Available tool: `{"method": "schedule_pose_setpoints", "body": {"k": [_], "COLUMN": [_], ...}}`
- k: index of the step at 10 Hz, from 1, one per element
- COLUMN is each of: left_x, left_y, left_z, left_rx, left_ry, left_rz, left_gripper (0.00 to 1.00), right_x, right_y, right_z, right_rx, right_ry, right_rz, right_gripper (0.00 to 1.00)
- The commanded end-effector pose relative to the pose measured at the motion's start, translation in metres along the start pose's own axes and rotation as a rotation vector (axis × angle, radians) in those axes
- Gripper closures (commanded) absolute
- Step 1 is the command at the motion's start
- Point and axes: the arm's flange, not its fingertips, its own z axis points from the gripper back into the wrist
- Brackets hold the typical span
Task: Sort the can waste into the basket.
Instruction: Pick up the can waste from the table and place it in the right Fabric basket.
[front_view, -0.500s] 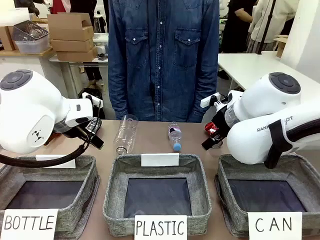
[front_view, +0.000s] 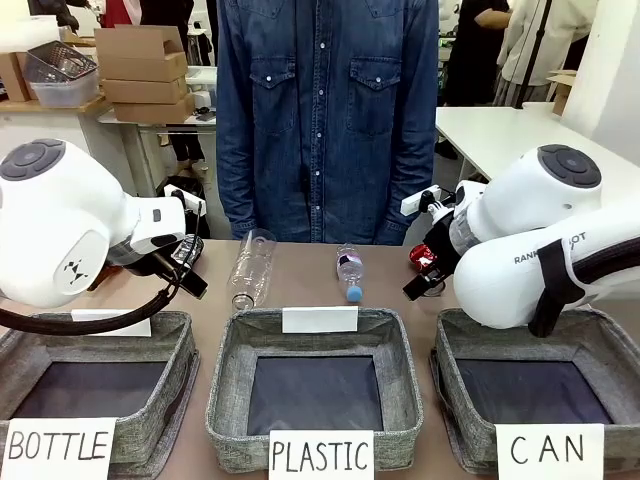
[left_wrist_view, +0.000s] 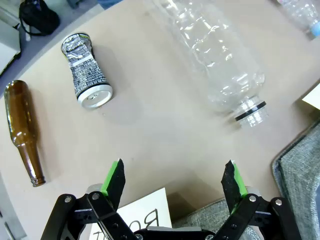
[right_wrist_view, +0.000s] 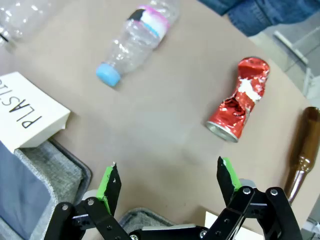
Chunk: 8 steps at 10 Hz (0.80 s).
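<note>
at the right of the right wrist view the red can (right_wrist_view: 239, 100) is lying on its side on the table, crushed at the middle, open end facing the camera. it is sitting well apart from the can basket (front_view: 612, 326), so it is reading as unsorted waste. the right gripper (right_wrist_view: 167, 175) is hovering over bare table just short of it, fingers spread wide and gripping nothing, probably lining up for a pick. a brown bottle (right_wrist_view: 302, 145) is lying near the can at the frame's right edge, and a small clear bottle (right_wrist_view: 137, 40) is lying at upper centre.

at upper left of the left wrist view the silver can (left_wrist_view: 86, 70) is lying on its side near another brown bottle (left_wrist_view: 22, 130). the left gripper (left_wrist_view: 174, 172) is hanging below it in frame, fingers apart and empty. a big clear bottle (left_wrist_view: 215, 55) is lying at upper right. in the front view both arms are reaching in low over the 2 outer baskets, wrists pointing down toward the table. judging by this, 0 of 2 cans are sorted.
</note>
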Motion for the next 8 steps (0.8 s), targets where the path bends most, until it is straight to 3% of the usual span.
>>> {"method": "schedule_pose_setpoints", "body": {"k": [1,5,7,8], "left_x": [0.0,0.0,0.001,-0.009], "left_y": [0.0,0.0,-0.011,-0.023], "left_z": [0.0,0.0,0.112,0.178], "left_rx": [0.0,0.0,-0.038,-0.002], "left_ry": [0.0,0.0,0.056,0.041], "left_rz": [0.0,0.0,-0.049,0.01], "left_gripper": [0.0,0.0,0.0,0.0], "right_x": [0.0,0.0,-0.005,-0.016], "right_y": [0.0,0.0,-0.016,-0.018], "right_z": [0.0,0.0,0.092,0.149], "right_rx": [0.0,0.0,0.085,0.076], "right_ry": [0.0,0.0,0.045,0.042], "right_rz": [0.0,0.0,-0.018,-0.075], "right_gripper": [0.0,0.0,0.0,0.0]}}
